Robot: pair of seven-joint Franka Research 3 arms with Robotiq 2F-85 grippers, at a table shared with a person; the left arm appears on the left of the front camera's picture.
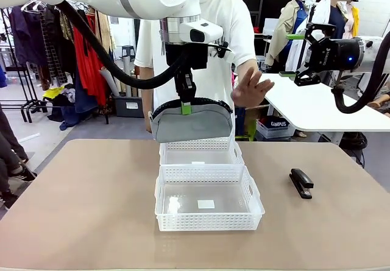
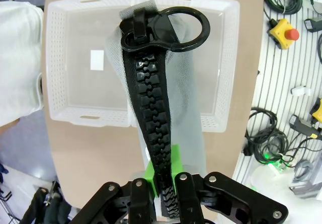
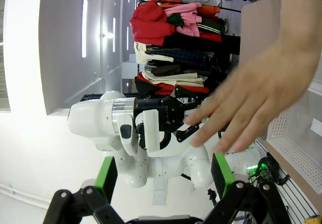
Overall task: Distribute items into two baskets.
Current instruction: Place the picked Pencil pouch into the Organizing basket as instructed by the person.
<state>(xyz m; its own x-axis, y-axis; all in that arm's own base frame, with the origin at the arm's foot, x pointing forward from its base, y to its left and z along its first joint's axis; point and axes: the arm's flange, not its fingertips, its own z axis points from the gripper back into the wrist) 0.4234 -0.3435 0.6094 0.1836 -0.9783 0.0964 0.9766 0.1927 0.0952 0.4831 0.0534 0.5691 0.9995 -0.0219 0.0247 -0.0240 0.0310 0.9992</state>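
Observation:
My left gripper (image 1: 186,107) is shut on the black zipper edge of the grey pouch (image 1: 192,123), which hangs in the air above the near white basket. In the left wrist view the zipper (image 2: 153,118) runs up from my fingers (image 2: 146,171) over the edge of that basket, where the two baskets meet. The near basket (image 1: 208,199) stands in front of the far one, touching it. A black stapler (image 1: 301,183) lies on the table to the right. My right gripper (image 1: 303,55) hovers open high at the right, and in its own view its green pads (image 3: 106,176) stand wide apart with nothing between them.
A person in a white shirt stands behind the table with one hand (image 1: 250,88) raised beside the pouch; that hand (image 3: 261,88) is close in the right wrist view. Bare brown tabletop (image 1: 85,198) lies left and right of the baskets.

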